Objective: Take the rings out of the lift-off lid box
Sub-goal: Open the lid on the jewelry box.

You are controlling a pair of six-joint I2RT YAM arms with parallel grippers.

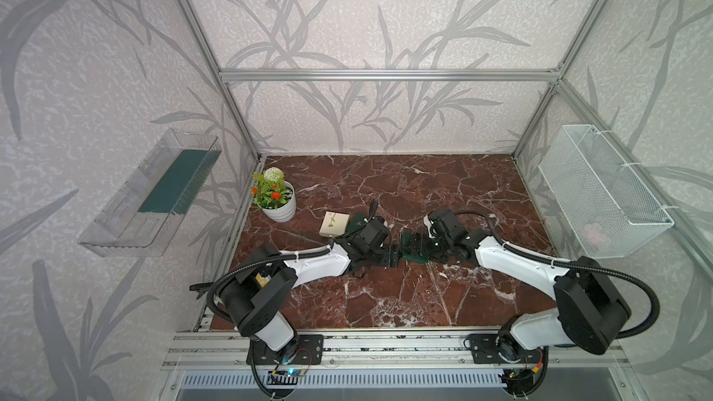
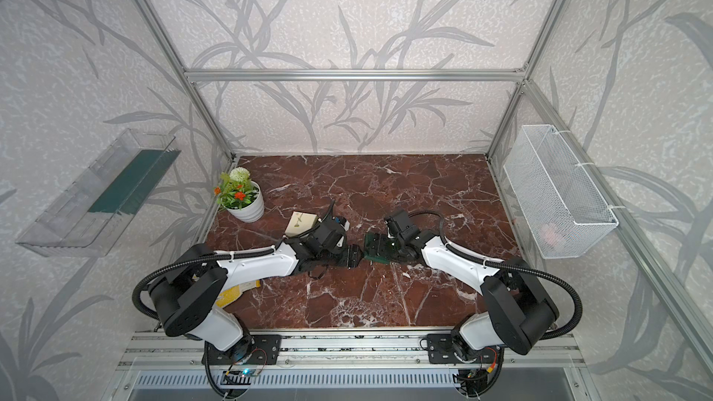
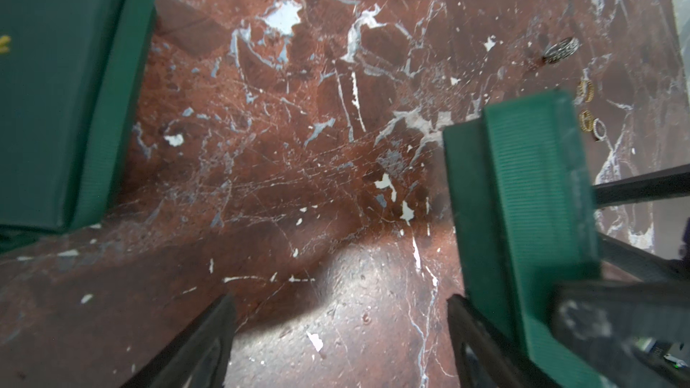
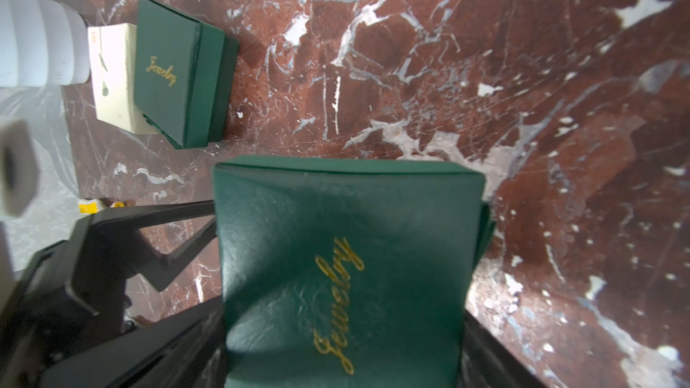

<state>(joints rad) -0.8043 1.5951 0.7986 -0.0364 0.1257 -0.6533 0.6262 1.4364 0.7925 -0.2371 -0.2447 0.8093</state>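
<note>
**Rings [image 3: 586,120] loose on the tabletop [image 3: 298,143], outside both grippers**

Left wrist view: four rings counted on the bare red marble. A patterned silver band [image 3: 561,50] lay a little apart from the rest. Two gold bands [image 3: 585,90] and a small silver one [image 3: 600,129] sat in a loose row, the last gold and the small silver close enough that touching could not be ruled out. All four lay just past the far corner of the held green box [image 4: 336,255], on the side away from the left gripper [image 3: 339,304]. They were too small to find in the top views.

Right gripper [image 1: 418,248]: clamped across the held green box. The gold "Jewelry" script on its top face was turned to the wrist camera, and its ribbed side wall faced the left gripper. Could not tell whether this was the lid alone or the whole box, nor whether it touched the marble.

Left gripper: jaws stood wide with only marble between them. One finger [image 3: 481,345] stood just beside the ribbed wall; contact could not be told. In both top views the two grippers met nose to nose at mid-table.

Surroundings: a second green box [image 4: 175,72], closed and bearing the same script, lay against a cream box [image 4: 112,76]. A white pot [image 1: 277,202] of flowers stood near them at the left rear. A wire basket [image 1: 602,190] hung on the right wall and a clear tray [image 1: 154,194] on the left wall.
</note>
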